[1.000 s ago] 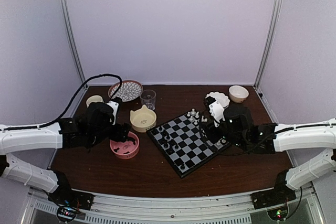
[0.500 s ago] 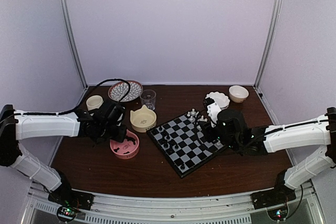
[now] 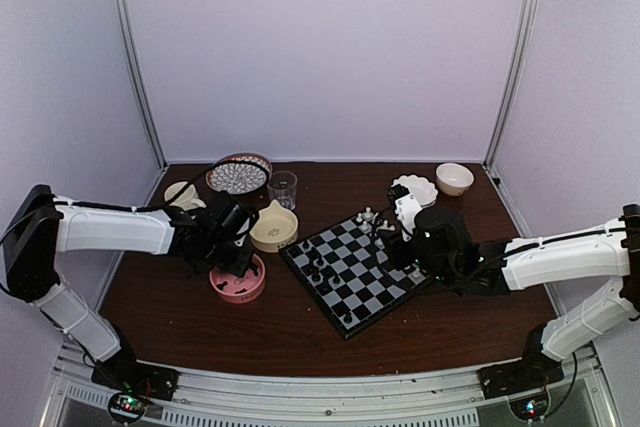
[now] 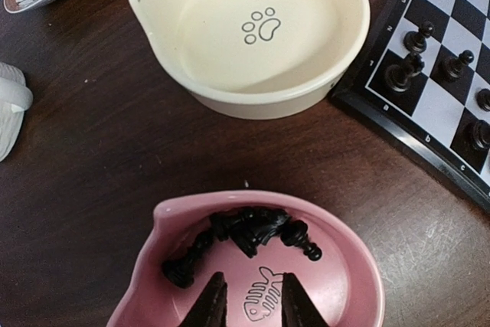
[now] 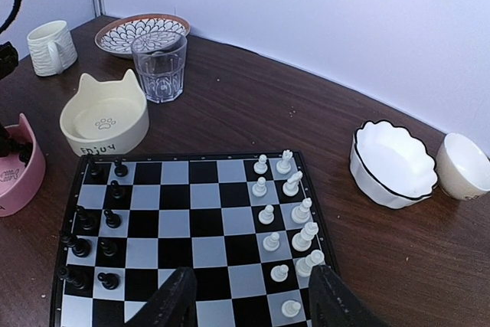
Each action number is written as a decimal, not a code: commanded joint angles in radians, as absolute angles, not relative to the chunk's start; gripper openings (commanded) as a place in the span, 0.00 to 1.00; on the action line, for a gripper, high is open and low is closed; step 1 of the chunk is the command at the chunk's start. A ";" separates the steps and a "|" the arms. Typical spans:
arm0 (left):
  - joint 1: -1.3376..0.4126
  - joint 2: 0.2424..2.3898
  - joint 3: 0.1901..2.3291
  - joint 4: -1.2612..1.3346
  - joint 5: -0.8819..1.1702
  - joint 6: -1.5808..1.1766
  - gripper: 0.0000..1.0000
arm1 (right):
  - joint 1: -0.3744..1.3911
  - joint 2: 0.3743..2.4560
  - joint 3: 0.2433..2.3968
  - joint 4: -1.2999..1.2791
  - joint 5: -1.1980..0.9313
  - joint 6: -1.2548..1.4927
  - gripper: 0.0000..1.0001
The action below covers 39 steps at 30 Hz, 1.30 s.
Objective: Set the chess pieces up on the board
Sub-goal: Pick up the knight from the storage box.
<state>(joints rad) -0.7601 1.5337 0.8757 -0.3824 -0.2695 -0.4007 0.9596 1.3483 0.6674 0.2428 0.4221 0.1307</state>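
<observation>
Hovering over the pink bowl (image 4: 348, 273), our left gripper (image 4: 251, 305) stands narrowly apart, pinching nothing; the black chess pieces (image 4: 253, 227) lie heaped just beyond its fingertips. Our right gripper (image 5: 253, 304), spread, hangs over the board (image 5: 191, 220).

Tiny black chess pieces (image 4: 249, 227) lie toppled in a tangled heap inside the pink bowl (image 4: 348, 281), just ahead of the left hand (image 4: 253, 305). The board (image 5: 207, 250), flat with black and light-grey checks, lies directly ahead of the right hand (image 5: 253, 304). More black pieces stand upright along its left side.
</observation>
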 commanded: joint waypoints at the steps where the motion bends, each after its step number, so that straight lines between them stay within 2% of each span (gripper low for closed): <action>1: -0.755 1.574 0.891 -0.304 -0.230 -0.359 0.23 | 0.953 1.336 0.696 0.240 0.412 0.140 0.54; 8: -0.755 1.626 0.919 -0.314 -0.194 -0.355 0.23 | 0.948 1.333 0.699 0.231 0.406 0.143 0.53; 16: -0.755 1.635 0.922 -0.326 -0.131 -0.374 0.31 | 0.941 1.330 0.698 0.228 0.406 0.144 0.53; 29: -0.755 1.716 0.998 -0.479 -0.229 -0.439 0.32 | 0.934 1.332 0.699 0.226 0.402 0.145 0.53; 34: -0.755 1.735 1.017 -0.508 -0.250 -0.454 0.29 | 0.934 1.329 0.698 0.225 0.400 0.146 0.53; 39: -0.755 1.704 1.003 -0.499 -0.269 -0.457 0.21 | 0.930 1.324 0.695 0.227 0.399 0.148 0.53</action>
